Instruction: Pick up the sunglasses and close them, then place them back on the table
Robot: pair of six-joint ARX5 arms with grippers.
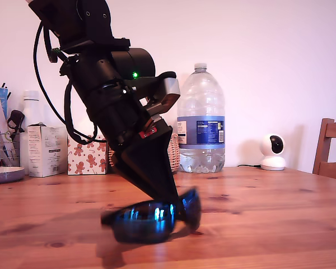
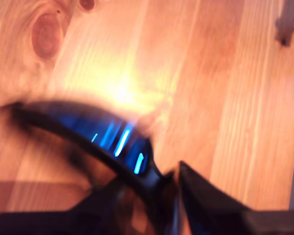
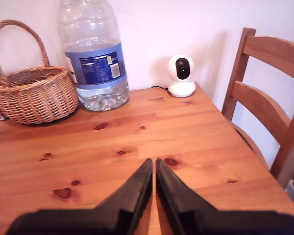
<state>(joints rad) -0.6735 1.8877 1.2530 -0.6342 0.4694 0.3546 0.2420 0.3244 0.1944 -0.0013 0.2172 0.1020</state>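
Sunglasses sit low at the front of the table, blurred in both views that catch them, so they look to be in motion. My first gripper comes down onto them from above, and in the first wrist view its fingers are drawn tight on the black frame near the middle, beside one blue lens. Whether the bottom edge touches the wood or hangs just over it, I cannot tell through the blur.

My second gripper is pressed together on nothing, off by the end of the table where the chair stands, pointing toward the basket, the water bottle and the small white camera.

I judge the work to be at the lift or the set-down, with the second lens of the glasses reaching out toward the exterior view's right. To do it well I should keep the pinch on the frame rather than the lens, move slowly enough that the glasses do not swing, and hold them level. The empty gripper would have to come in from the side and push an arm gently inward near its hinge, not at the tip, where it would bend or slip away.
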